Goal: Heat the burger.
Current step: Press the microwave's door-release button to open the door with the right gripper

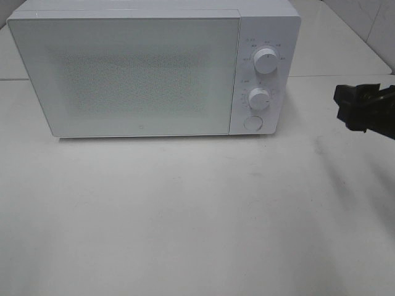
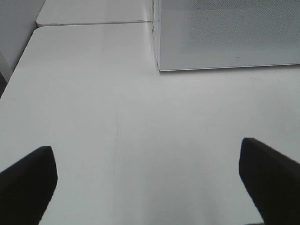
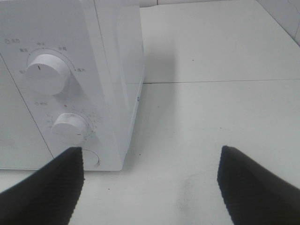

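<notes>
Although the white box-shaped microwave oven (image 1: 142, 71), upper left of the frame, has its door shut, the burger shows nowhere; it is possibly inside. The left gripper (image 2: 146, 151) and right gripper (image 3: 151, 151) stand wide apart, empty. Setting the lower round white dial (image 1: 259, 98) likely remains.

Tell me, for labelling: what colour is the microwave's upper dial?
White plastic round dial; best in the right wrist view.

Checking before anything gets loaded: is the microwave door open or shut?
Shut. The microwave door sits flush beside the knob panel, with no gap showing along its edges in the high view.
</notes>
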